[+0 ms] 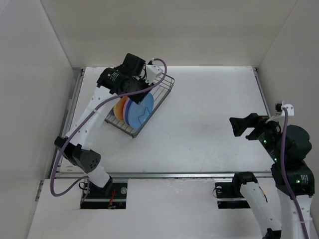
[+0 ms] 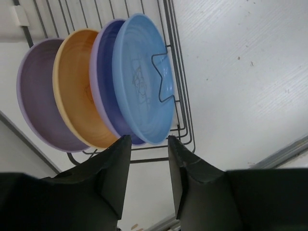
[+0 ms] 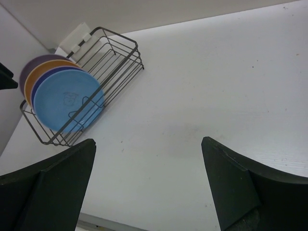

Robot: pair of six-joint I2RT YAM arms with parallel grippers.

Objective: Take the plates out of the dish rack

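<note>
Seen from above, the dish rack sits at the far left of the table. Its plates stand on edge at its near end, with the left gripper right over them. The right gripper is well apart at the right, over the table. The left wrist view shows four in a row: a lavender plate, a tan plate, a violet-blue plate and, outermost, the blue plate. The blue plate's rim is still beyond the tips of the narrowly set jaws, and the fingertips do not pinch it. The step in hand looks like gripping that blue plate. The grip should take its rim alone, not the neighbour just behind, and then lift straight up out of the rack. In the right wrist view the right gripper's jaws are spread wide and hold nothing.
</note>
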